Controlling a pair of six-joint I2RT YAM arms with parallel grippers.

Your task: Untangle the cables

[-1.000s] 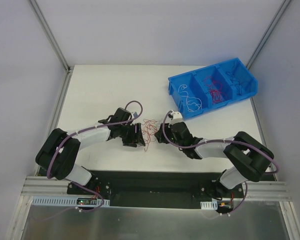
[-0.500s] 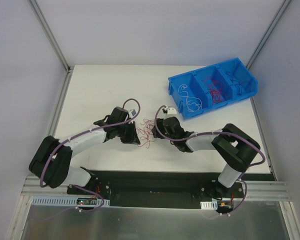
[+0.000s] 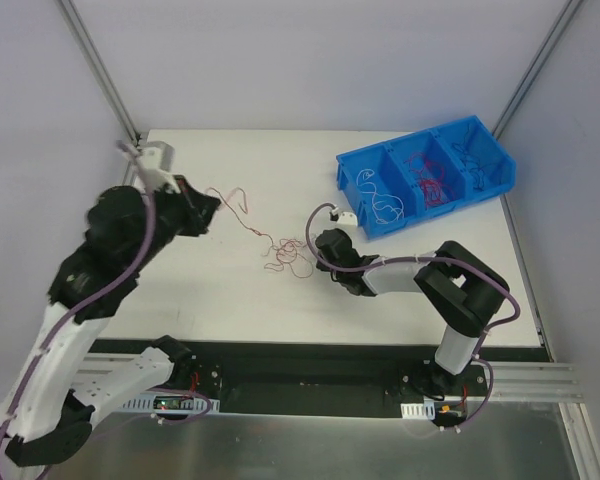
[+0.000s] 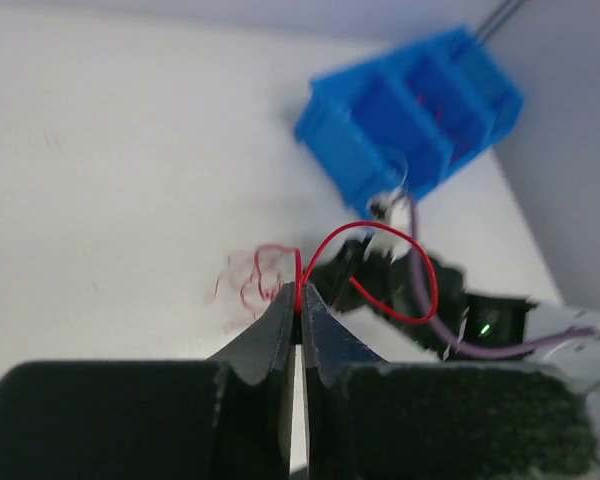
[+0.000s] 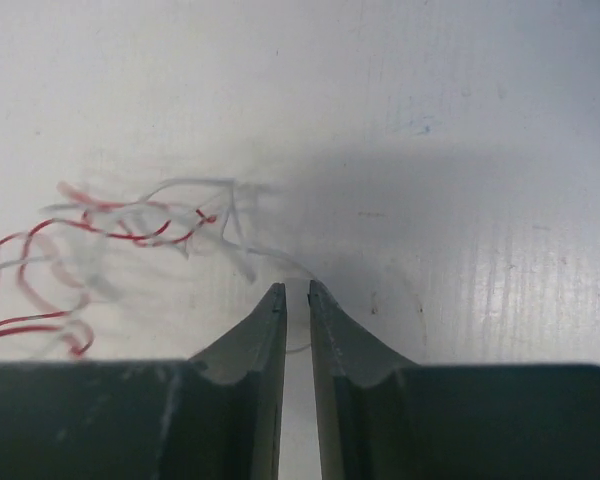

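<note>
Cables (image 3: 285, 255) lie in a loose, mostly red heap on the table (image 3: 220, 300), just left of the right gripper (image 5: 295, 292). That one sits low with its jaws a sliver apart. A pale wire runs toward the gap, but I cannot tell whether it is nipped. One red strand (image 4: 298, 268) slants from the heap to the far left, up to the raised left gripper (image 4: 298, 300), which is pressed together on it. Beyond, a blue bin (image 3: 352, 190) holds more wires, too fine to sort out.

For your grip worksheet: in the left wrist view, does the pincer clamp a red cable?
Yes, the left pincer is shut on a red cable.
</note>
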